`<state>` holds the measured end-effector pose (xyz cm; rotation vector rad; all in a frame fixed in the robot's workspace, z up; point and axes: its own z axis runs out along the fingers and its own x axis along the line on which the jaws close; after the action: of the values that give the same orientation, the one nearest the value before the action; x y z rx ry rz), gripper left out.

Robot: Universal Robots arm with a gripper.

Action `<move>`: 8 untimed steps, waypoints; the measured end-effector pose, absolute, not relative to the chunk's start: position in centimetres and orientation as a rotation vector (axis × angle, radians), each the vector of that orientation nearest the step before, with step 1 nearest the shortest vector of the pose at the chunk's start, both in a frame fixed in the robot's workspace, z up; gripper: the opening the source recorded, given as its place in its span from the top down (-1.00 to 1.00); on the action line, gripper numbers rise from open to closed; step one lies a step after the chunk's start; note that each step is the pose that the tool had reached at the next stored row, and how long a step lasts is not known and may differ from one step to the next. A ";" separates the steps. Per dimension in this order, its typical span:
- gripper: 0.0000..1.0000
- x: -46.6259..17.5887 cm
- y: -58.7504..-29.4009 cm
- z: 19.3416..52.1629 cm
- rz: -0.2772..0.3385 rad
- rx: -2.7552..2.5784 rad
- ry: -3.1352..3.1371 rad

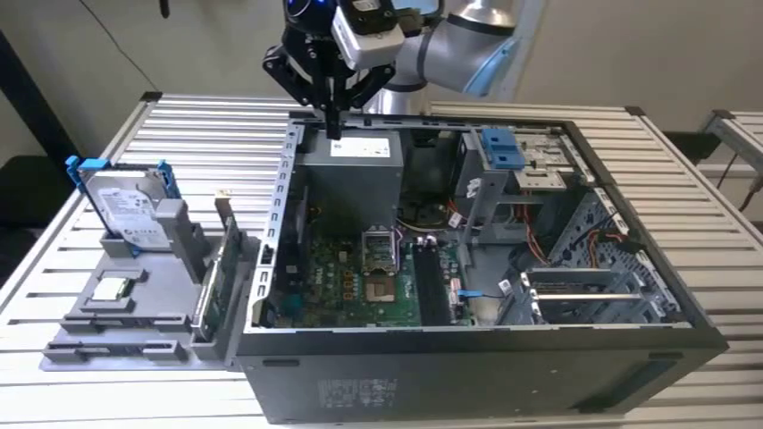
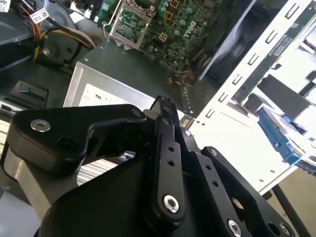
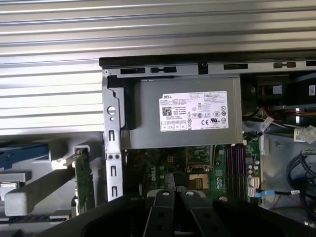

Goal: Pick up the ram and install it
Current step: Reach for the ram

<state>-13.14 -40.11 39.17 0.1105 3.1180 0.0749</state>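
My gripper [image 1: 335, 130] hangs above the back of the open computer case [image 1: 477, 349], over the grey power supply [image 1: 352, 174]. Its two black fingers are pressed together and hold nothing, as the second wrist view shows at the gripper [image 2: 165, 105]. The ram [image 1: 238, 259] appears to be the thin dark stick standing on edge in the grey holder [image 1: 120, 313] at the exterior view's left, at the holder's front, left of the green card [image 1: 210, 281]. It is well apart from the gripper. Long dark memory slots [image 1: 428, 284] lie on the motherboard beside the processor socket [image 1: 379, 255].
A silver hard drive with blue rails [image 1: 125, 210] leans in the holder. Inside the case are a blue-tabbed drive cage [image 1: 513, 152], cables [image 1: 560, 232] and a bracket bar [image 1: 584, 290]. The green card [image 3: 83, 177] stands just outside the case wall [image 3: 112, 148]. The table is slatted metal [image 1: 203, 134].
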 end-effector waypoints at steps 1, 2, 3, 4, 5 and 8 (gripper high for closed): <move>0.79 -13.2 -40.1 39.2 0.075 0.110 3.118; 0.79 -13.3 -40.2 39.1 0.075 0.110 3.118; 0.79 -13.4 -40.2 39.1 0.075 0.110 3.118; 0.79 -13.5 -40.2 39.1 0.075 0.110 3.118; 0.79 -13.6 -40.2 39.1 0.075 0.110 3.118; 0.79 -13.9 -40.3 39.1 0.075 0.111 3.118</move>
<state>-13.94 -40.26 39.11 0.1105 3.1180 0.0750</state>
